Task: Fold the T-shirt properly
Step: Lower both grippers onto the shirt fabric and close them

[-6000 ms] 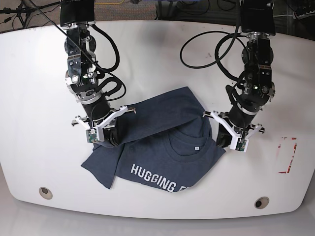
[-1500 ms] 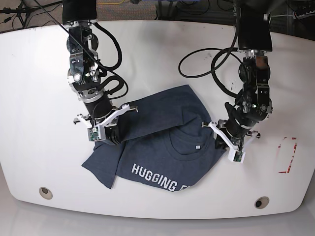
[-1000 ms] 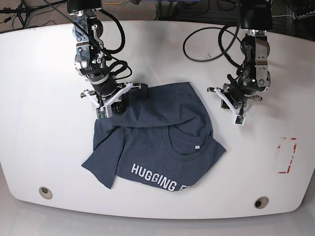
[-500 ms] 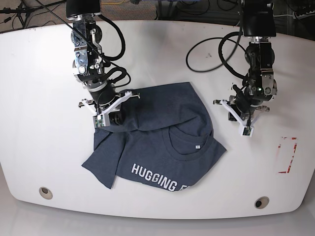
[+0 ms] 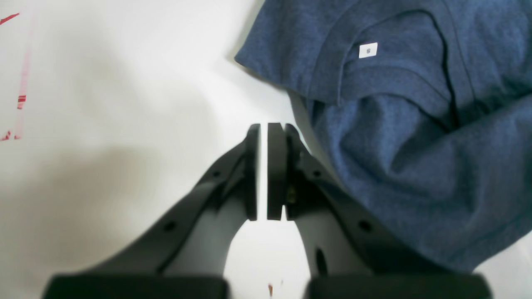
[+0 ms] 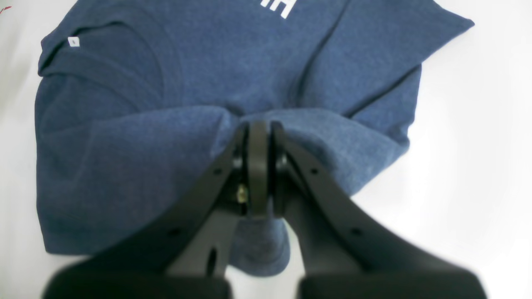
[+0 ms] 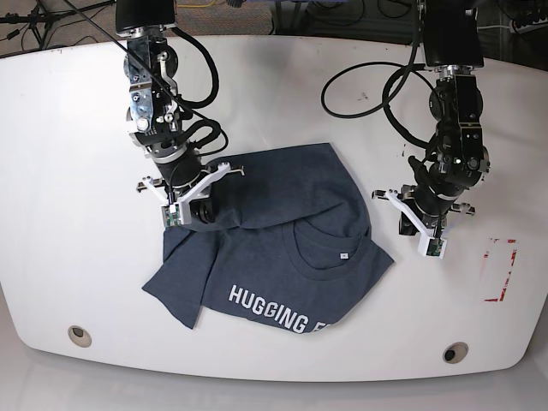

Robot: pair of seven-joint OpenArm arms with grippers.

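Holding nothing, the right gripper (image 6: 258, 137) stood closed above the T-shirt (image 7: 274, 248) at the left edge of the garment as the base view showed it; in its own wrist view the dark fingers (image 6: 257, 166) met with blue fabric lying below their tips; the left gripper (image 5: 263, 133) was also closed, with only a thin slit between its pads, and it too held nothing and hung over bare table (image 7: 77, 171) just beside the other side of the shirt, near the collar (image 5: 395, 79) and the small white tag (image 5: 368, 50); the shirt itself lay near the middle of the white table, half gathered, its upper part doubled over the neck and the white lettering (image 7: 278, 310) facing up at the front edge; red marks (image 7: 501, 270) were on the table well apart from it; judged from the soft folds and wrinkles, the cloth was light and limp, so it would hang down and drag instead of keeping a shape; it did not look slippery or fragile, but a pinch of only one layer could let the lower layer stay behind; the good places to take hold seemed to be the outer edges and corners, both layers together, one in each gripper, so that the fabric could be pulled flat between them.
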